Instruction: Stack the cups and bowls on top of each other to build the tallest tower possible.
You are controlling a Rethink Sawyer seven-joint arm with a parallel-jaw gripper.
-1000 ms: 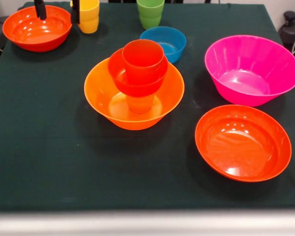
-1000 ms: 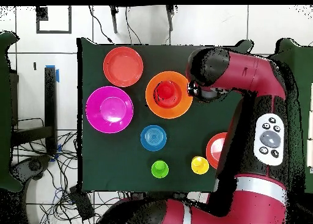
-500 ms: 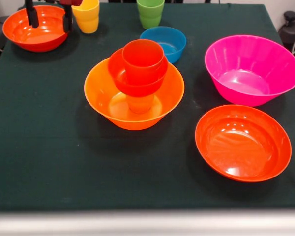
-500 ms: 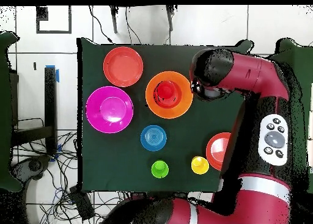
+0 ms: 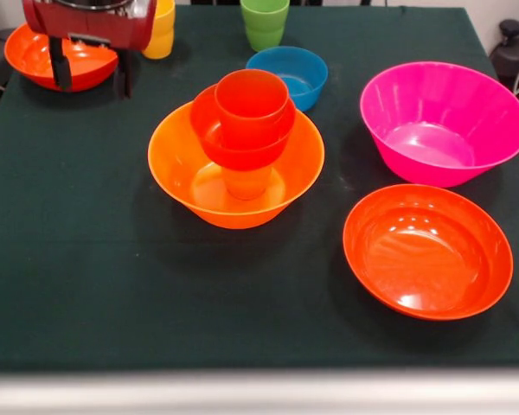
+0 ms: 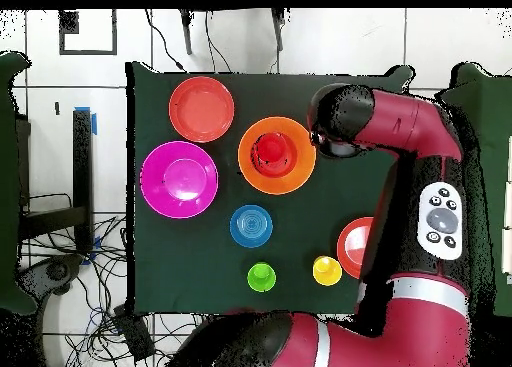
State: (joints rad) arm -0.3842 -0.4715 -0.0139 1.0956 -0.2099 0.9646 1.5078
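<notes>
Since the earlier frames the gripper (image 5: 91,76) has come forward and lower at the far left of the bench (image 5: 86,285): its red body now hides much of the yellow cup (image 5: 163,28), and its two dark fingers (image 5: 62,71) hang spread apart and empty, one over the near rim of the far-left red-orange bowl (image 5: 30,54), the other over bare cloth just right of it. Nothing else has shifted.

Going by what lies on the cloth, the tower is started but far from done. Nearest, at the right, a wide red-orange bowl (image 5: 427,251) sits alone and unused. Behind it, at the right, the large magenta-pink bowl (image 5: 444,121) is also empty. At the centre stands the tower (image 5: 245,130): the large orange bowl (image 5: 177,164) as base, an upright orange cup (image 5: 246,181) inside it, a small red-orange bowl (image 5: 209,130) resting on that, and a red-orange cup (image 5: 251,102) seated in the top. Just beyond it, the small blue bowl (image 5: 298,73) is loose, and at the far edge the green cup (image 5: 265,22) and the yellow cup wait.

So four pieces are stacked and six remain. In the overhead view the arm (image 6: 405,133) reaches up along the right side of the bench and bends in beside the tower, hiding the gripper beneath it.
</notes>
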